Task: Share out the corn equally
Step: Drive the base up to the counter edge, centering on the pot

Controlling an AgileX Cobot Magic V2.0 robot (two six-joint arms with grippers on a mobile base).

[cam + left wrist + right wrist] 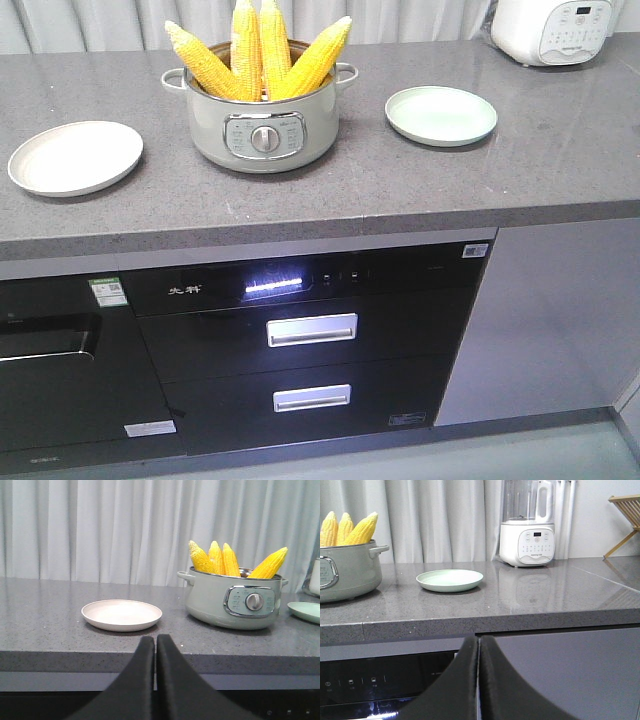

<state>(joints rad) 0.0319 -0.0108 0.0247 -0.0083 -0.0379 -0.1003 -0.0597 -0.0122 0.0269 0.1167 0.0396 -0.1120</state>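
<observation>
Corn [258,55]: four cobs, stood on end in the pot [262,130], long axes near upright, pale tips upward; the outer two leaned apart to left and right. The pot sat ahead and right of the left gripper [155,642], and ahead and left of the right gripper [478,642]. Both grippers: jaws pressed together, nothing held. Cream plate [121,615] ahead of the left; green plate [449,580] ahead of the right.

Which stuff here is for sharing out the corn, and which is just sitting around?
For the job: four corn cobs, the pot holding them, cream plate, green plate.

Just lying about: white blender, wooden rack, black drawer appliance under the counter.
</observation>
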